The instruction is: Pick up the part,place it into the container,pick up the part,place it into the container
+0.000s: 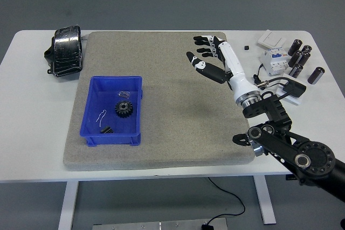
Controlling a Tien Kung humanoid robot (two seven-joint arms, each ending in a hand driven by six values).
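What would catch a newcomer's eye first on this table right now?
The bright blue container on the grey mat's left, a black gear inside it. Then the white robot hand, fingers spread and empty, over the mat's far right corner.
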